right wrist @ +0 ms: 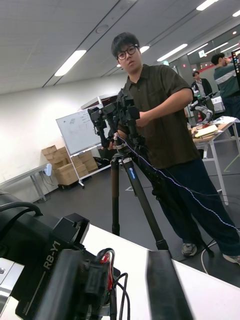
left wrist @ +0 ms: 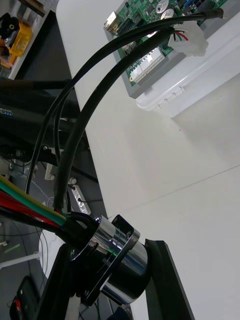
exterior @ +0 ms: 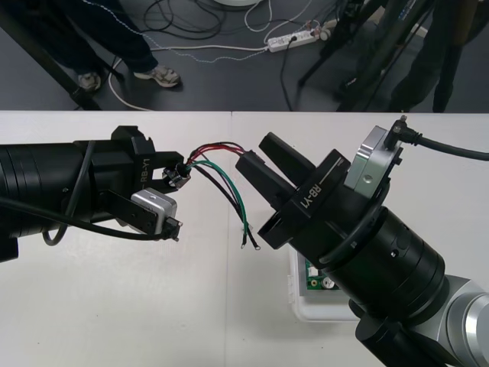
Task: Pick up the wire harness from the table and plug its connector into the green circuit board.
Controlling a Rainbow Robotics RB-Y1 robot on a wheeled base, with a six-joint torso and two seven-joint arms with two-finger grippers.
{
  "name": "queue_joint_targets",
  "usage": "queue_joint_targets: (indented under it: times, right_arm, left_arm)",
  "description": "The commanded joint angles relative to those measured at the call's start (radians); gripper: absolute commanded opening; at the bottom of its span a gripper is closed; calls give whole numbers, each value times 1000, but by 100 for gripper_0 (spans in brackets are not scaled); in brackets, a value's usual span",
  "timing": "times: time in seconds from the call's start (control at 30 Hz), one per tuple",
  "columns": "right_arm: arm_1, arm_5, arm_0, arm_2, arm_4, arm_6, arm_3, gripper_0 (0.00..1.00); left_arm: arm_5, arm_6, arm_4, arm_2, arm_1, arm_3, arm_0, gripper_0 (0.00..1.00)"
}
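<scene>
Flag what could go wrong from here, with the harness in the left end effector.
1. The left end effector grips the harness by its metal socket, so the loose wire ends dangle and could snag on the right end effector, open beside them.
2. The right arm covers most of the green circuit board, so alignment may suffer.

Left arm reaches in level from its own side. Left gripper (exterior: 176, 187) is clamped on the harness (left wrist: 115, 250) at its metal socket, with one finger (left wrist: 162, 280) right against the flange. Right arm comes in on a diagonal from its side. Right gripper (exterior: 254, 153) points toward the left gripper, fingers (exterior: 260, 180) spread apart. The two grippers' tips are near each other, not touching.
</scene>
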Motion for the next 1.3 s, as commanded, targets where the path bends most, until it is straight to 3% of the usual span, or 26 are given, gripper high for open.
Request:
queue_joint_targets:
  times: [0.03, 0.63, 0.67, 0.7, 0.73, 0.77, 1.3]
  right_arm:
    - [-20, 8, 19, 19, 8, -24, -16, 0]
    - [-20, 8, 19, 18, 8, -23, -16, 0]
    - [-20, 8, 19, 18, 10, -23, -16, 0]
    - [-20, 8, 19, 18, 8, -23, -16, 0]
    - [-20, 8, 19, 18, 8, -23, -16, 0]
    - [-20, 8, 19, 18, 8, -23, -16, 0]
    - [-30, 8, 14, 12, 15, -21, -16, 0]
  left_arm:
    - [34, -51, -4, -20, 22, -35, 17, 0]
    - [34, -53, -4, -20, 22, -33, 17, 0]
    - [36, -53, -4, -20, 24, -35, 17, 14]
    - [36, -53, -2, -20, 24, -33, 17, 61]
    - [39, -53, -4, -20, 24, -35, 17, 88]
    - [40, -50, -4, -20, 22, -33, 17, 100]
    - [44, -45, -1, -20, 24, -35, 17, 100]
